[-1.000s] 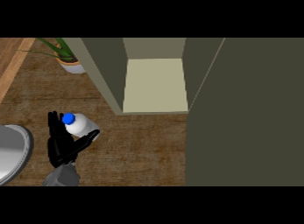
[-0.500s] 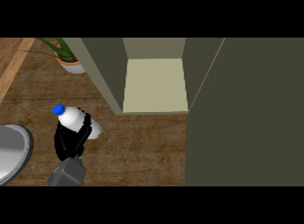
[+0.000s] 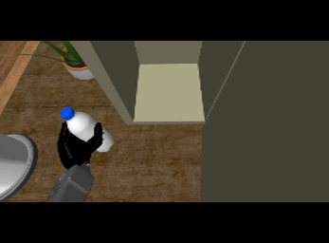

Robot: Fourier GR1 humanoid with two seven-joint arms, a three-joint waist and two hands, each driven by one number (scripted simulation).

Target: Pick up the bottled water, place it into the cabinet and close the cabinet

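Black fingers of the left hand (image 3: 74,144) curl round the bottle (image 3: 84,129), which leans with its blue cap (image 3: 67,113) up and away from the robot; the white body shows above and to the right of the fingers, so the grip sits low on it, probably to leave the top free as it goes into the cabinet (image 3: 168,90). The bottle is over the wooden counter (image 3: 146,161), left of and a little nearer than the cabinet's open mouth, well short of the pale shelf (image 3: 168,92) inside. The door (image 3: 272,123) stands swung out at the right, leaving the way in clear, and it will need pushing shut once the bottle is set down. I judge the carry to be the step in hand. Only one arm shows; the right hand is out of view. By count: one bottle, one cabinet with one door, one potted plant (image 3: 74,60) at the back left, one grey container (image 3: 6,166) at the left edge.
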